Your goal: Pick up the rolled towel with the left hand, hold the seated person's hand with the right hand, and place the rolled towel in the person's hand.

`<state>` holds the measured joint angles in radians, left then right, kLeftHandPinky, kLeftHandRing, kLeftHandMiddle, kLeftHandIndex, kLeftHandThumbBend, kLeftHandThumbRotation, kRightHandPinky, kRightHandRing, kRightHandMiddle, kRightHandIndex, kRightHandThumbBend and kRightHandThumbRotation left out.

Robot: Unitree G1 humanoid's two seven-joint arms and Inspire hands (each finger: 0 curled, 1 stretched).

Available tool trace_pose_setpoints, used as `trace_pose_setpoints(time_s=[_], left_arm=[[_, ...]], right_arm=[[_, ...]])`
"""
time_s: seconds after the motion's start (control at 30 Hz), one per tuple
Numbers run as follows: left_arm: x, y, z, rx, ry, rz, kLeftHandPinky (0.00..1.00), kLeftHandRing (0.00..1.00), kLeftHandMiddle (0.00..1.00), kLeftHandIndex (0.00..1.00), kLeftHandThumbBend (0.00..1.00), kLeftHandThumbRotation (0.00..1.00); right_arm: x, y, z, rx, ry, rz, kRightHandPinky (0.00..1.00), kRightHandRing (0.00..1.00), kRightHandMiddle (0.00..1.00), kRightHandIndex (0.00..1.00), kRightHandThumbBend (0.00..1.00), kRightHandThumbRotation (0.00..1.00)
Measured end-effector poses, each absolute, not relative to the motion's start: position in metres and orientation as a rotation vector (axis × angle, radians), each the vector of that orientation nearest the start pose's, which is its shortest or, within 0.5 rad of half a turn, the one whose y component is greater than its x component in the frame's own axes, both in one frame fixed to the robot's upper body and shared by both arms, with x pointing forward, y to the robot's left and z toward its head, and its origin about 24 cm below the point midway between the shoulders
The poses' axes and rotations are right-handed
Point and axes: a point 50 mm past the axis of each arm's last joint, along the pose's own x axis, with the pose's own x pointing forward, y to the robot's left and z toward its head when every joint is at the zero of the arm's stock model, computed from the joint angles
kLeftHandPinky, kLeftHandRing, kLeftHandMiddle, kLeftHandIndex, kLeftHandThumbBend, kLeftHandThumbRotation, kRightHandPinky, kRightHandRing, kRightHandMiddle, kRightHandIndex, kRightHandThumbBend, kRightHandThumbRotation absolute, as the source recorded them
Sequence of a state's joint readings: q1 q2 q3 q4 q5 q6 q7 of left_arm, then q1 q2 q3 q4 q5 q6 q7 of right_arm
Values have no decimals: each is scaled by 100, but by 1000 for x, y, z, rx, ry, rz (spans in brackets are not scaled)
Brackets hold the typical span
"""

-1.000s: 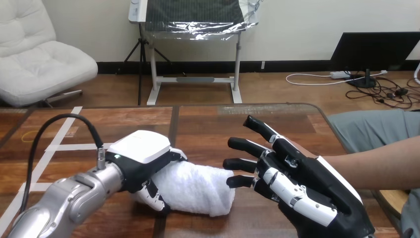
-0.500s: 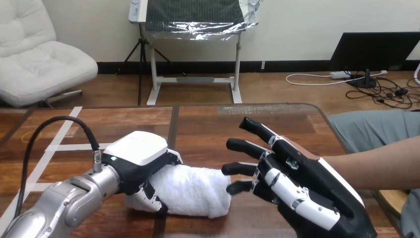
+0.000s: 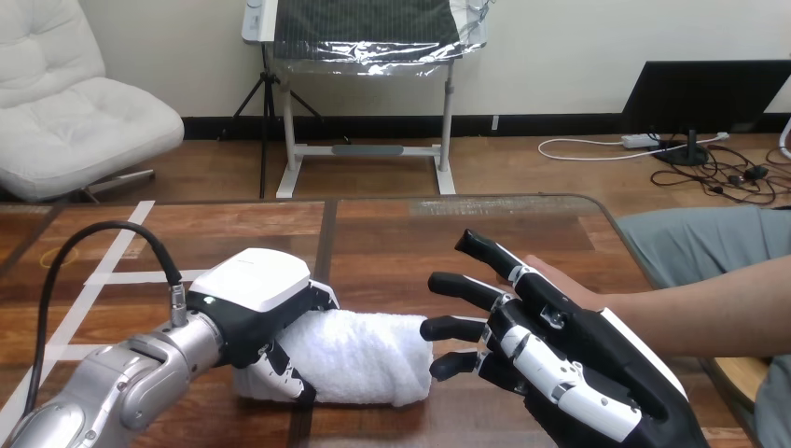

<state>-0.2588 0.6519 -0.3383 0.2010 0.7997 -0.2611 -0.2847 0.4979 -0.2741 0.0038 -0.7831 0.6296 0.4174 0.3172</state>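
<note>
Lying on the desk, the towel looked soft and light, best gripped round its middle; the left hand curled round its left end, the right hand spread open by the person's hand

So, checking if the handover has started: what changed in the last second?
The left robot hand, curled round the rolled towel, has drawn it slightly left and toward the robot. The right robot hand has eased a little toward the robot, baring more of the person's hand behind it. Unchanged: the rolled towel stays gripped, and the right robot hand stays open, with no visible grasp.
</note>
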Motion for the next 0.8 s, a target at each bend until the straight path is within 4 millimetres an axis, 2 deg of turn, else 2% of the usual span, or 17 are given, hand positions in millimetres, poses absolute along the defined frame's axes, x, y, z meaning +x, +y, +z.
trace_pose_setpoints(time_s=[0.53,0.6,0.73,0.8], left_arm=[[283,191,49,1499,-58,-662,55,62,67,68,63,18],[283,191,49,1496,-61,-656,49,56,61,67,65,15],[283,192,48,1488,-75,-633,43,50,56,64,65,11],[283,193,47,1482,-81,-620,36,44,51,61,65,7]], right_arm=[[153,-152,101,298,82,511,67,75,84,95,1,1],[155,-152,103,290,70,513,64,74,84,94,1,0],[159,-152,108,278,43,518,62,73,83,94,0,0],[161,-152,110,274,31,519,61,73,83,94,0,0]])
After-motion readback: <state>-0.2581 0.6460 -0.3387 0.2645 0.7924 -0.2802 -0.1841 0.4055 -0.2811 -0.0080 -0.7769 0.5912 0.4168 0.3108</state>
